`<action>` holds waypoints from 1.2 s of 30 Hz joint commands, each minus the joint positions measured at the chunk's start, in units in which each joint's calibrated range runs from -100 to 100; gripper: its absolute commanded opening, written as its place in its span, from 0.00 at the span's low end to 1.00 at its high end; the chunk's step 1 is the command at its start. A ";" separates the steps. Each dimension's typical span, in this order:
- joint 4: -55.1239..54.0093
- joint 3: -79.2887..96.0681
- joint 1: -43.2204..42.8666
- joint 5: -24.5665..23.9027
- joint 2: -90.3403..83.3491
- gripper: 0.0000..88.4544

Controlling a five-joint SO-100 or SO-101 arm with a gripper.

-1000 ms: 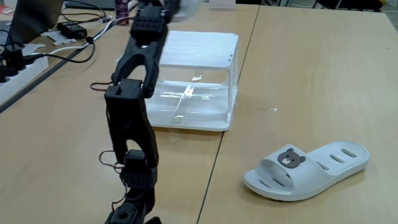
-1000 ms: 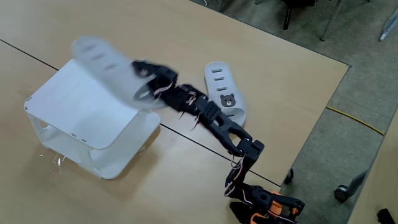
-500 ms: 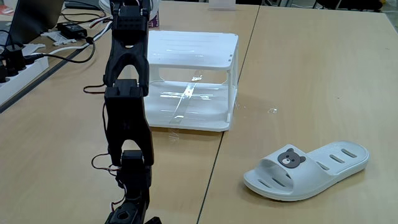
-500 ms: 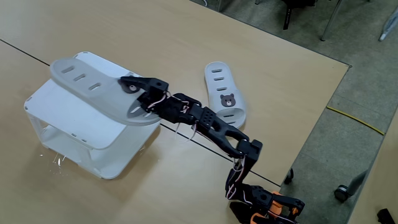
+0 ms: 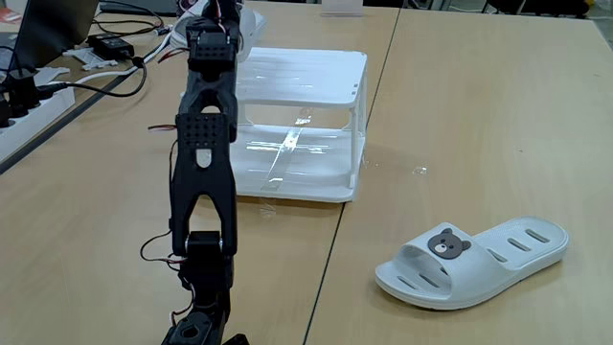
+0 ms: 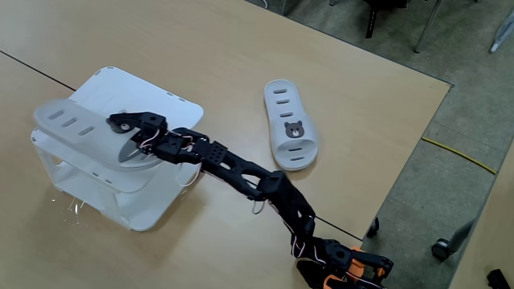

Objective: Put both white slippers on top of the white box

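in a fixed view from table level, the black arm (image 5: 203, 182) is seen rising from the near edge of the wooden table (image 5: 479, 125) and reaching back over the white box (image 5: 299, 125), which stands on the table behind it. a pale edge of a held slipper (image 5: 248, 24) is glimpsed beside the arm's top end; the jaws themselves cannot be made out here. the other white slipper (image 5: 472, 260) lies flat on the table at the right of this view, well apart from the box, its bear badge facing up. cables and a power strip (image 5: 29, 103) are seen at the left edge.

in a fixed view from above, the arm is stretched from its orange-trimmed base (image 6: 345, 263) at the bottom toward the box (image 6: 152, 100) at the left. the gripper (image 6: 128, 138) is closed on the strap end of one slipper (image 6: 76, 128), which is held over the box's flat top, its sole roughly level and its far end reaching past the box's left edge. whether the sole touches the top cannot be told. the second slipper (image 6: 289, 124) lies on the table to the right of the box, clear of the arm.
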 commanded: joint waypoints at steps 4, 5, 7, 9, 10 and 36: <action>-0.85 -19.37 0.78 0.42 8.01 0.01; -0.85 -20.18 1.36 0.42 8.85 0.01; -0.85 -21.26 1.77 0.42 10.28 0.01; -0.85 -22.16 2.43 0.42 11.38 0.01; -0.85 -22.16 2.51 0.42 11.55 0.01; 3.81 -13.41 2.26 0.42 10.20 0.25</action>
